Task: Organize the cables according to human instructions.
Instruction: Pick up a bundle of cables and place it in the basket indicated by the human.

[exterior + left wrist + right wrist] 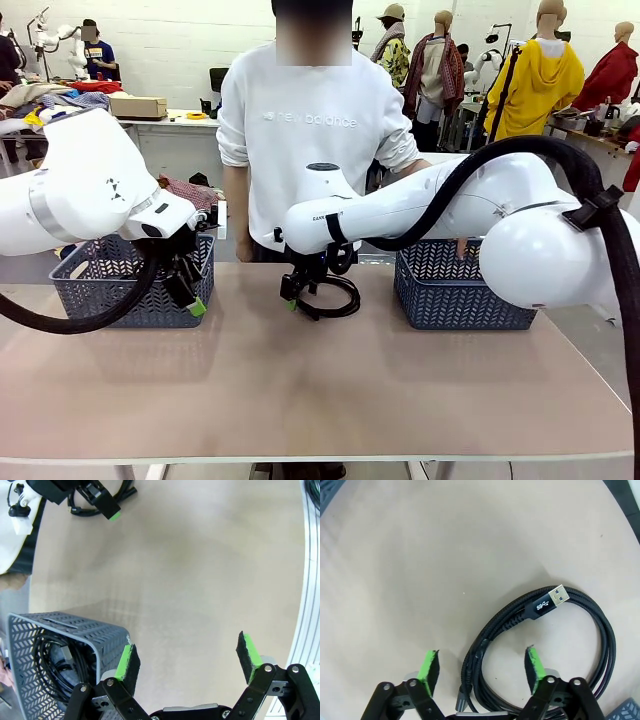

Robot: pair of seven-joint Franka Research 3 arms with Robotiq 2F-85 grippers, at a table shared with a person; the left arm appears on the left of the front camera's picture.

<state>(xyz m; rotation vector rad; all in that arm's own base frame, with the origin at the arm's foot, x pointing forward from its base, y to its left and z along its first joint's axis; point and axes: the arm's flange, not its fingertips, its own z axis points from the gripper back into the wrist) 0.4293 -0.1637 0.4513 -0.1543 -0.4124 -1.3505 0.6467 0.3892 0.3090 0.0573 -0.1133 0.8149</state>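
Right gripper [482,666] is hanging over 1 coiled cable [580,630] on the table [420,555], jaws apart and straddling the coil's near strands, not clamped. USB plug [555,597] is lying just beyond the fingertips. Left gripper [190,660] is standing wide, empty, beside the left basket [60,630] holding coiled cables [50,665].

Tan table [320,390], smooth top, pale edge along the near side. On it: left grey-blue basket [130,290] and right dark blue basket [460,295], both toward the far edge, well apart. Between them, one coiled black cable [545,630] lies flat, USB plug showing.
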